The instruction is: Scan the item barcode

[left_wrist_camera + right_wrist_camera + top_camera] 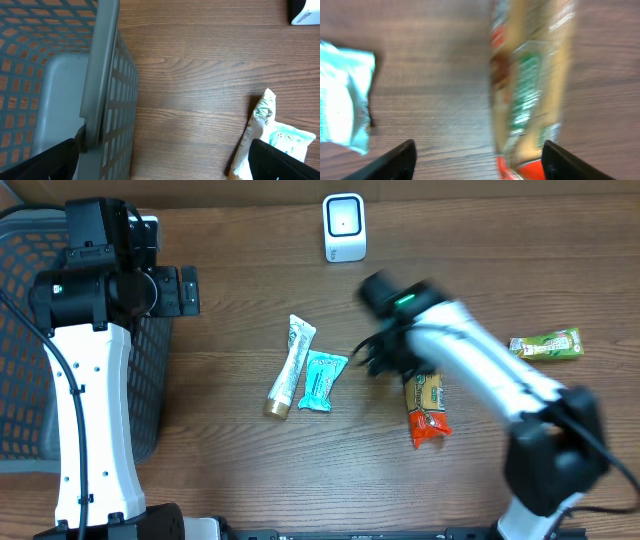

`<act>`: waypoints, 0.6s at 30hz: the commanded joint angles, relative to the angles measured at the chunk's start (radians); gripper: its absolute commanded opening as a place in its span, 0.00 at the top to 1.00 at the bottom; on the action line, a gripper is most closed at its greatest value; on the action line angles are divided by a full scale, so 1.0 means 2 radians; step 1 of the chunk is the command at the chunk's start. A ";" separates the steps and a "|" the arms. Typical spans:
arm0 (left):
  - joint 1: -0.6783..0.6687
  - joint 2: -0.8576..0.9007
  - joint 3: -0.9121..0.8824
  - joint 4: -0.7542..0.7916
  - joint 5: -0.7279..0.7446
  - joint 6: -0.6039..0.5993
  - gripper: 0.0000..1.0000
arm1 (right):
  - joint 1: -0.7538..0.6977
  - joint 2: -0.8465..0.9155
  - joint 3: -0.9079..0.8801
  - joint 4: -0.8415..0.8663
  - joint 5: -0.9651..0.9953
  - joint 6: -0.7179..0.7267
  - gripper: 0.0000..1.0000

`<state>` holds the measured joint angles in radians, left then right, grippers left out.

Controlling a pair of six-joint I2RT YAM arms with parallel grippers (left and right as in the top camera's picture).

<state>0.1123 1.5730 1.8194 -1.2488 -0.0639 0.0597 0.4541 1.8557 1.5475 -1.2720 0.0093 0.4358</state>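
Basket [20, 380]: grey mesh, far L edge of tabletop [230, 470]; L arm reaches over it.
L end effector [188, 290]: fingers spread wide, holding nothing; sits over basket's R rim.
Tube [290, 368]: white/green w/ gold cap at near end, flat on tabletop, L of centre.
Teal packet [322, 380]: flat, just beside tube on its R; touching or not, can't tell.
Scanner [345, 227]: white, upright, centre of far edge; well apart from all items.
R end effector [380, 358]: blurred; fingers spread, nothing pinched; between teal packet and snack bar.
Snack bar [427, 408]: orange w/ red end, flat on tabletop just R of R end effector, well apart from scanner; blurred in wrist view, barcode not readable.
Green packet [547, 345]: far R, flat, apart from the rest.
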 commanded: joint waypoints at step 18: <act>0.003 0.004 0.005 0.002 0.004 0.008 0.00 | -0.172 0.005 -0.161 0.184 -0.217 -0.196 0.02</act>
<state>0.1123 1.5730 1.8194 -1.2488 -0.0639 0.0593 0.1059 1.8629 1.2613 -0.9367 -0.4000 0.0692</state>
